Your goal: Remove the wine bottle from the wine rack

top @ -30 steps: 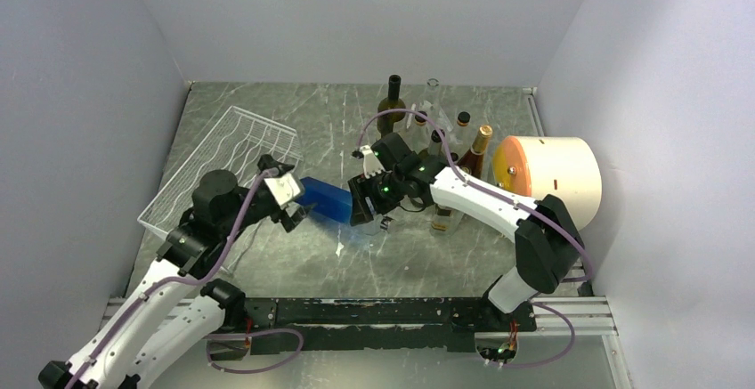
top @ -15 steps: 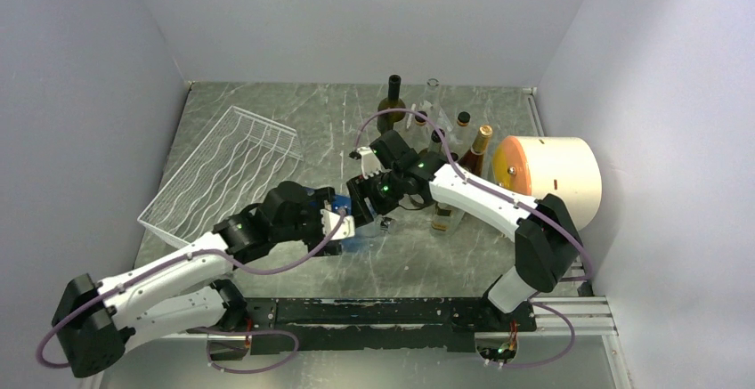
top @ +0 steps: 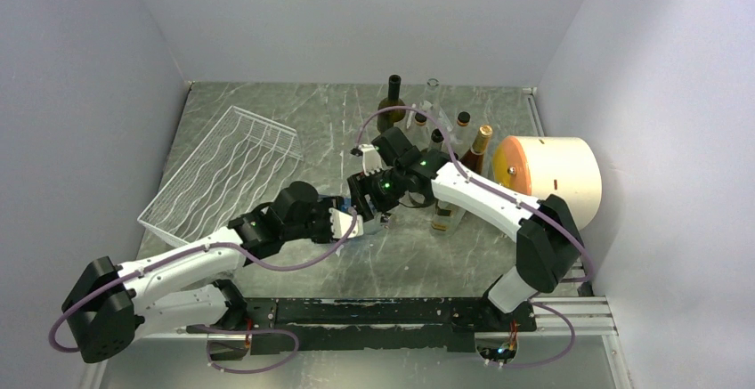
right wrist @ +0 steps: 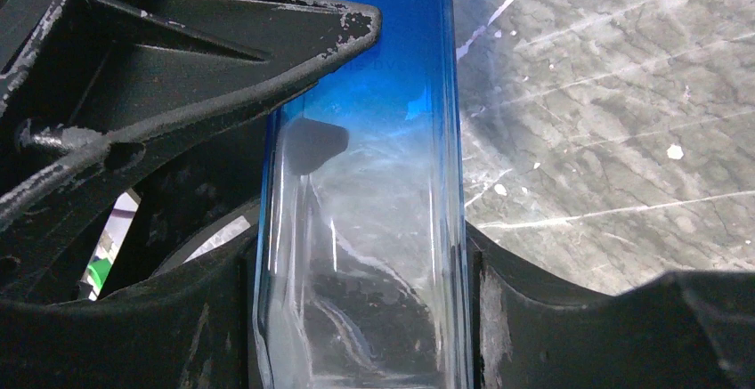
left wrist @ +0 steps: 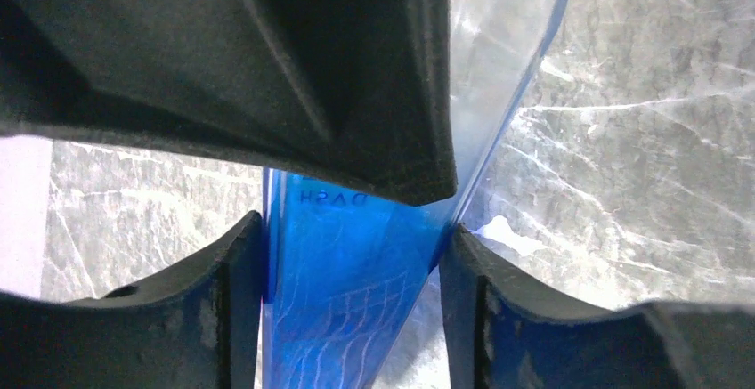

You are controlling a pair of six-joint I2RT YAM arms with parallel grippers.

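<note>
1. The blue bottle (left wrist: 347, 300) is clear of the rack (top: 223, 171), out over the middle of the surface (top: 427, 264).
2. The left fingers (left wrist: 191, 318) clamp it, and the right fingers (right wrist: 570, 318) pinch it just beside them.
3. Its long axis runs from arm to arm, so both arms look equally near.

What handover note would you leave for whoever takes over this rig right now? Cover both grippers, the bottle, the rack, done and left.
Left gripper: shut on the blue bottle.
Right gripper: shut on the same bottle.
Bottle: held at the middle of the table, apart from the rack; rack holds no bottle.
Done: bottle off the rack.
Left: probably set it down, release.
</note>
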